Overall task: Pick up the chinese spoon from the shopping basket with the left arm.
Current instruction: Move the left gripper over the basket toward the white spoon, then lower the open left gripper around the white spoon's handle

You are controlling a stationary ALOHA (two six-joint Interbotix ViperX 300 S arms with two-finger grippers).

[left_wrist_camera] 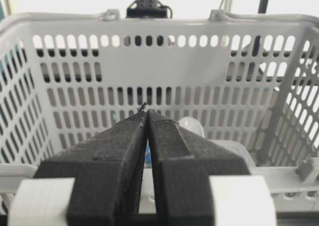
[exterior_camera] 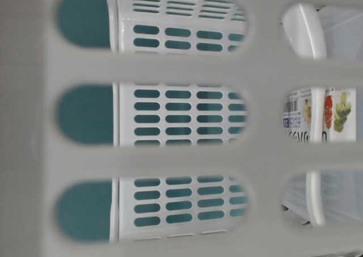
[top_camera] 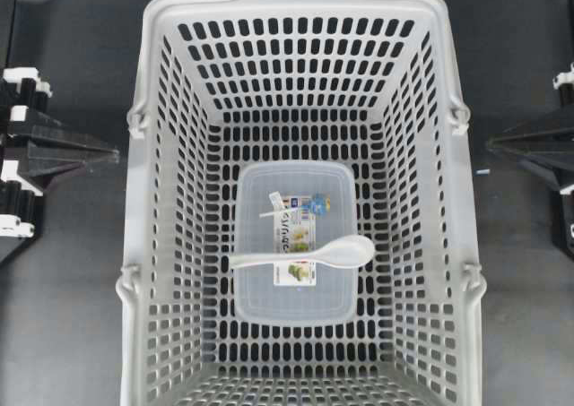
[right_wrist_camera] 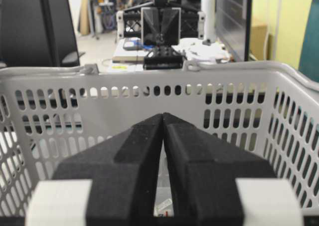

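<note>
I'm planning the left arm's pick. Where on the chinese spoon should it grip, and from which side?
Probably the handle of the chinese spoon, from above: it lies flat across the clear container inside the shopping basket, handle toward the left gripper, and the walls block a sideways approach.

Only thing I can sort of read from here is the printed label (top_camera: 300,245) on the clear container (top_camera: 256,285) in the shopping basket (top_camera: 143,200): Japanese characters with food pictures and a barcode, all too small to spell out.
</note>
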